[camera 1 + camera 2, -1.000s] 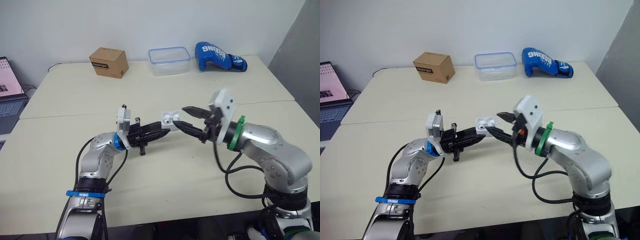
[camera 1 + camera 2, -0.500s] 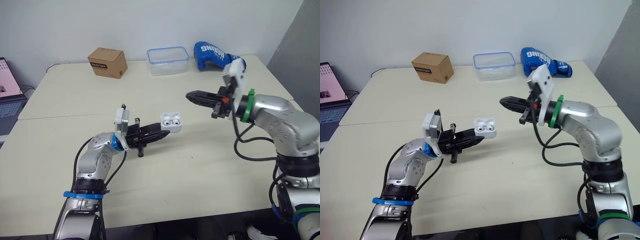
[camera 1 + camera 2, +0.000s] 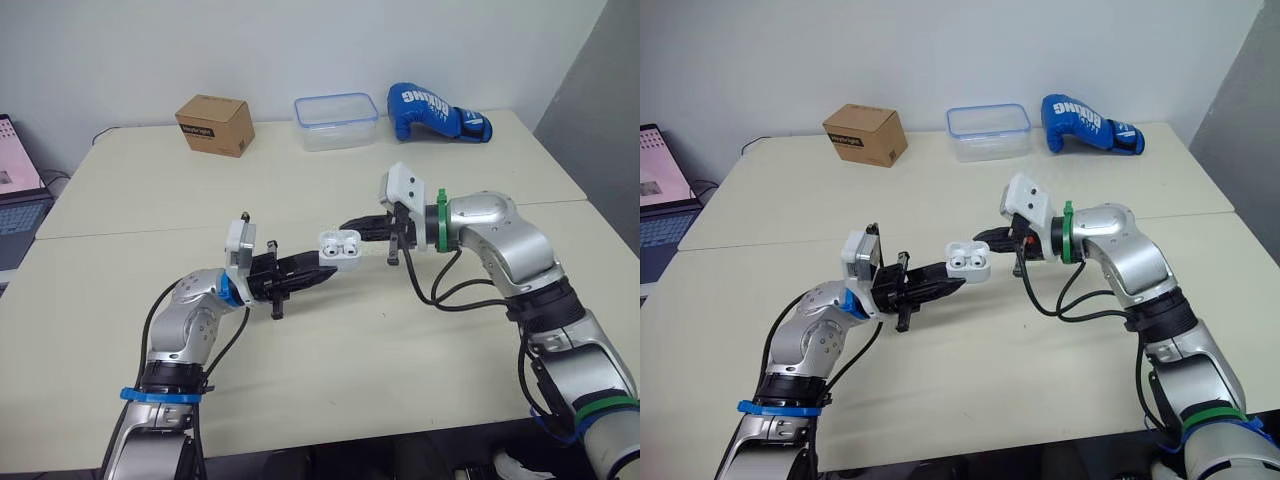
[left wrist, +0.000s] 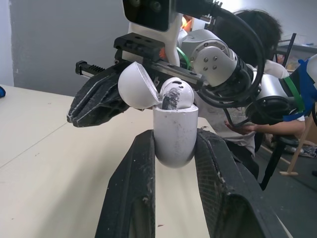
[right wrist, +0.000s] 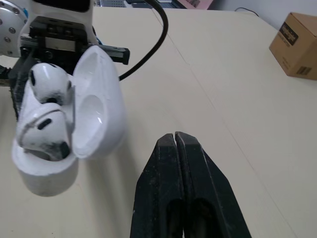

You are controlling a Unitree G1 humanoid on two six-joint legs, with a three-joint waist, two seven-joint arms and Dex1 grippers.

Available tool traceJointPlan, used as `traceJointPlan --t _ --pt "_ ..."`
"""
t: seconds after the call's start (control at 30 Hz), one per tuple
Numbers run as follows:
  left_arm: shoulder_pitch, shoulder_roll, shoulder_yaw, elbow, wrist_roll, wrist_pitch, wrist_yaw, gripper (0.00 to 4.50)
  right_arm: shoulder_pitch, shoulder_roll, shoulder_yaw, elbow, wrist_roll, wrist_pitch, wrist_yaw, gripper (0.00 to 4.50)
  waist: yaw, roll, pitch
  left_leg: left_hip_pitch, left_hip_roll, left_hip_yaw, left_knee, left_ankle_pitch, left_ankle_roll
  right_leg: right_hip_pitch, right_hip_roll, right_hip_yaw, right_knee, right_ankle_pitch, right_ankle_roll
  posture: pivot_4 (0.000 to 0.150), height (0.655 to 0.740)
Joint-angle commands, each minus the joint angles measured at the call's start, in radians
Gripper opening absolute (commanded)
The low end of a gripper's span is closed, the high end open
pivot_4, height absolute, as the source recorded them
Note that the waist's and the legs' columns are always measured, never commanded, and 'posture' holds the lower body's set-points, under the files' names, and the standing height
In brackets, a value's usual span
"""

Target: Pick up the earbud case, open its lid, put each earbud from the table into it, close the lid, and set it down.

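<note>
The white earbud case hangs above the table's middle, my left gripper shut on its lower half. Its lid stands open. Two white earbuds sit in their sockets inside. My right gripper is shut, with nothing in it, and its tips are just behind the open lid on the far right side. In the left wrist view the case sits between both fingers, with the right gripper's dark tips close against the back of the lid.
Along the table's far edge stand a cardboard box, a clear plastic container and a blue boxing glove. A laptop sits at the far left. A person sits beyond the table.
My right gripper was open at the case, pulled away up and to the right while shutting, and has now swung back to the lid. The left gripper holds the case steady.
</note>
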Motion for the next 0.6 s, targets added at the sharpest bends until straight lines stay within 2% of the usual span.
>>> traceJointPlan --t 0.03,0.6 --pt "-0.020 0.003 0.012 -0.011 -0.012 -0.004 0.002 0.80 -0.003 0.013 0.004 -0.085 -0.015 -0.042 0.018 0.03 0.000 0.000 0.000 0.000 0.000 0.000 0.000 0.000 0.000 0.000 0.000 0.000 0.000 0.000 0.000 0.150 0.7307" --pt "-0.041 -0.004 0.015 0.023 -0.006 0.002 0.004 0.80 0.039 -0.016 -0.025 -0.242 -0.009 -0.024 0.031 0.03 0.005 0.000 0.000 0.000 0.000 0.000 0.000 0.000 0.000 0.000 0.000 0.000 0.000 0.000 0.000 0.150 0.7307"
